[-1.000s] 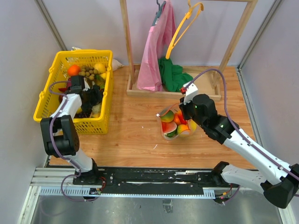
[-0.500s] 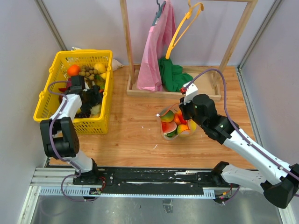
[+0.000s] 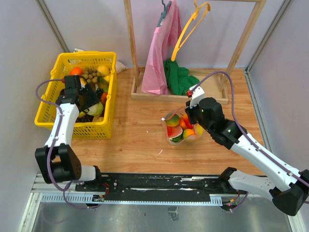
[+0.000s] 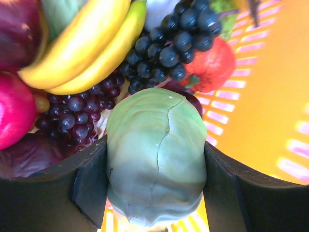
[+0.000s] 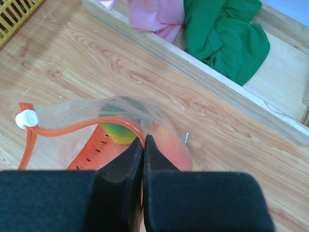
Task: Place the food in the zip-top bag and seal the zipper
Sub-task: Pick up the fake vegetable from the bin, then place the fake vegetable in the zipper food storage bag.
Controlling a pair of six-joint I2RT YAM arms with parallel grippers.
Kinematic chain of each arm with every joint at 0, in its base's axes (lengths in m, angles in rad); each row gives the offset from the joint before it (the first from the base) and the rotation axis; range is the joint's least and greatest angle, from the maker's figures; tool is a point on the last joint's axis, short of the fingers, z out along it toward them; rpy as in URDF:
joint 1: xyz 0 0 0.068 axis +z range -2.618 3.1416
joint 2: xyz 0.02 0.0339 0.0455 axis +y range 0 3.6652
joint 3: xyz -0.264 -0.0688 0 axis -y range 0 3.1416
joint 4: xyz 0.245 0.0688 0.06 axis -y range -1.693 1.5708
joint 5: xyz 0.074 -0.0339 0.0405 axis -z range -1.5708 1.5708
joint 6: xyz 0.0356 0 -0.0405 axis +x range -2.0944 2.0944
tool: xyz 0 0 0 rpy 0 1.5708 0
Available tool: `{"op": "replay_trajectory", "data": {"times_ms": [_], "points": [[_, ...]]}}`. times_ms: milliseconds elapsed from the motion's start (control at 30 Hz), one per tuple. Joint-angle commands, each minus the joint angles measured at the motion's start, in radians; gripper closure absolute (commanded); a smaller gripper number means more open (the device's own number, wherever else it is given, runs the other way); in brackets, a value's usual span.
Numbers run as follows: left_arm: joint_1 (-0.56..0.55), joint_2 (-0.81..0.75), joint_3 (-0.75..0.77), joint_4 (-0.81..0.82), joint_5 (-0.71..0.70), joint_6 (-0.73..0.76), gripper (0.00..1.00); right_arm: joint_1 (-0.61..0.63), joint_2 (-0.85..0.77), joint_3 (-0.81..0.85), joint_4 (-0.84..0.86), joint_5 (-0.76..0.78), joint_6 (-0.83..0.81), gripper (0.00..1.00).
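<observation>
My left gripper (image 3: 95,107) is shut on a pale green round piece (image 4: 155,154) and holds it above the yellow basket (image 3: 47,101); it also shows in the top view (image 3: 96,109). The clear zip-top bag (image 3: 182,126) stands open on the wood table with several food pieces inside. My right gripper (image 5: 144,139) is shut on the bag's red-orange zipper (image 5: 82,126) at the mouth's right edge and holds it up. A white slider (image 5: 26,118) sits at the zipper's left end. A watermelon slice (image 5: 94,150) and a green-yellow piece (image 5: 118,131) show inside.
The basket holds bananas (image 4: 87,43), dark grapes (image 4: 169,43), a red piece (image 4: 215,63) and an orange (image 3: 76,72). A wooden rack tray (image 3: 178,94) at the back holds a green cloth (image 5: 227,38), with a pink garment (image 3: 161,53) and yellow hanger (image 3: 190,26) above.
My left gripper has risen from inside the basket with the pale green piece held in it. The right arm and the bag have stayed still.
</observation>
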Motion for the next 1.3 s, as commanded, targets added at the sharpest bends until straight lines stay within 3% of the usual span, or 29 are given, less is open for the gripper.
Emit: {"op": "replay_trajectory", "data": {"times_ms": [0,400,800,1267], "points": [[0.001,-0.121,0.084,-0.007,-0.012,0.000,0.45,-0.014,-0.001,0.000,0.037,-0.016,0.016,0.99],[-0.050,-0.264,0.216,-0.047,0.118,0.019,0.47,-0.013,0.001,0.003,0.045,-0.033,0.024,0.99],[-0.356,-0.346,0.220,0.054,0.245,-0.014,0.52,-0.013,-0.001,0.003,0.050,-0.036,0.030,0.99],[-0.787,-0.389,-0.013,0.407,0.221,0.016,0.56,-0.013,0.007,0.004,0.052,-0.040,0.039,0.99]]}}
